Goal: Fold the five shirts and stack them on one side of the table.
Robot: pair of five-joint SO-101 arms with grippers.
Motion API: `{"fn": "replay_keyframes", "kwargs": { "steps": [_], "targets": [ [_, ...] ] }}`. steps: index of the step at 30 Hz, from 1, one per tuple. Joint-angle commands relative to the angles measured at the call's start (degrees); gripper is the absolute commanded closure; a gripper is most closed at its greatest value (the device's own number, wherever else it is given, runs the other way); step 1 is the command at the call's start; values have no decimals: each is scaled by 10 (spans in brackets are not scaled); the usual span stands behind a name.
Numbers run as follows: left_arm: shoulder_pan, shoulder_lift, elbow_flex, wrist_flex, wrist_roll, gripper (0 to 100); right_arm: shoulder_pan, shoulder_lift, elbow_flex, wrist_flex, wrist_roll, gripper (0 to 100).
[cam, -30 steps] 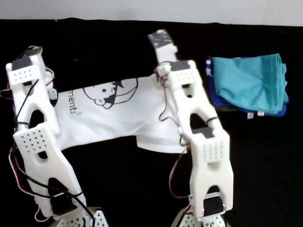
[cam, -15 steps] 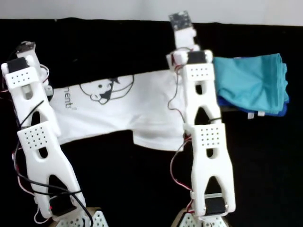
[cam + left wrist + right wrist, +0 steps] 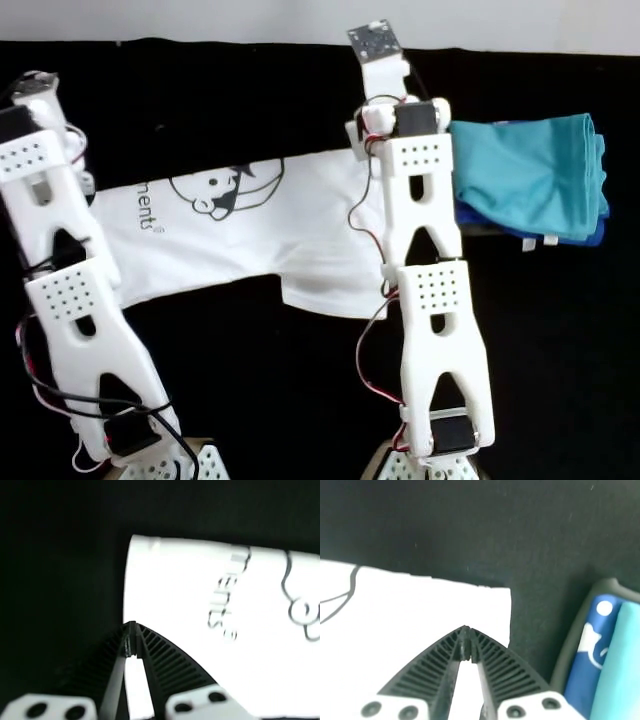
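Overhead first: white shirt [image 3: 240,235] spread print-up across the black table [image 3: 250,400], a flap jutting toward the near side at its right end. Left arm [image 3: 60,260] over its left end, right arm [image 3: 425,250] over its far right corner. Off to the right, just beside that arm, already folded and piled: teal shirt [image 3: 530,175] on top of a blue shirt [image 3: 470,215]. Looks light, limp and floppy, and is likely to sag and crease wherever unsupported. Best pinched at corners or hems, both ends at once, and kept taut.

From the left wrist: left gripper [image 3: 131,630] closed, tips meeting at the shirt's left edge, white cloth lying flat below the jaws. Makes plain an empty gripper that the arm hides from above.

From the right wrist: right gripper [image 3: 465,637] likewise shut but empty above white cloth, just inside the far right corner. Adds the blue shirt's white pattern and a grey layer [image 3: 568,650] edging the pile, both hard to make out overhead.
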Motion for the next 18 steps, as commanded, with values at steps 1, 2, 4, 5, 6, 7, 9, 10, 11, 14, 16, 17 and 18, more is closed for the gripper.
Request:
{"fn": "replay_keyframes", "kwargs": {
  "steps": [1,2,4,5,6,7,9,10,11,14,16,17,18],
  "targets": [
    [-2,-140,195,4,-1,990,-9,-10,-63,39,4,993],
    [0,-165,247,4,-1,990,-9,-10,-63,48,4,993],
    [5,-205,339,-11,-2,990,-11,-9,-63,63,4,993],
    [5,-222,379,-25,-2,990,-12,-10,-63,69,4,993],
    [5,-236,417,-44,-2,990,-14,-10,-63,71,4,993],
    [3,-248,454,-66,-2,990,-16,-13,-64,72,4,993],
    [-1,-272,524,-106,-2,990,-21,-30,-60,73,4,993],
    [-4,-284,556,-126,-2,990,-27,-42,-60,73,4,993],
    [-6,-294,588,-148,-2,990,-32,-53,-59,73,4,993],
    [-9,-325,677,-217,-2,990,-51,-83,-58,73,2,993],
    [-9,-347,733,-256,-2,990,-58,-98,-58,74,2,993],
    [-9,-359,761,-275,-2,990,-63,-104,-58,74,2,993],
    [-10,-372,786,-294,-2,990,-66,-109,-58,74,2,993]
  ]
}}
